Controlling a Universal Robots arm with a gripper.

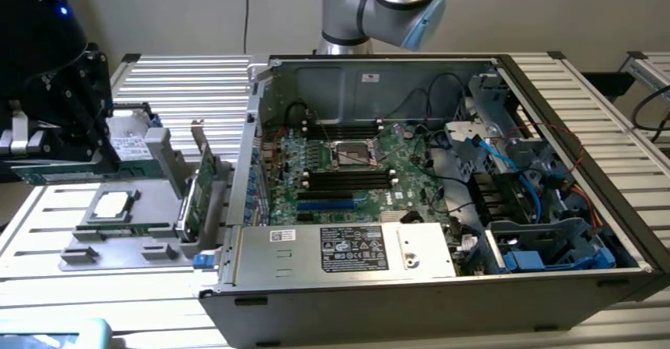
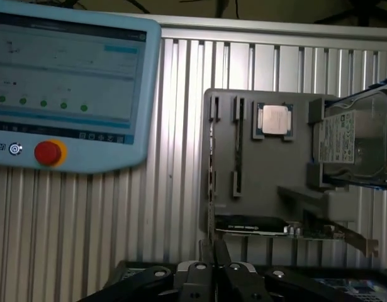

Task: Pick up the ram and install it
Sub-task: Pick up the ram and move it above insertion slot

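Starting with the exterior view, we count one robot arm above one open computer case, which stands on the slatted table. On the exterior view's left of the case sits one grey tray carrying four parts. These are one hard drive, one processor, one expansion card standing upright on the side nearest the case, and one ram. The ram is a narrow green stick set along the tray's near edge, just in front of the processor and well apart from the case. Inside the case, one large black label sits on the metal box, its print too small for us to read.

In the wrist view we count one pendant with one round red button and five green dots in a row; we cannot read the screen's writing. The tray holds one silver-lidded processor, one hard drive with an unreadable pale label, and one bracketed card. We see the ram as a thin edge along the tray's side farthest from the hard drive. The one tool has its fingers closed on another ram stick.
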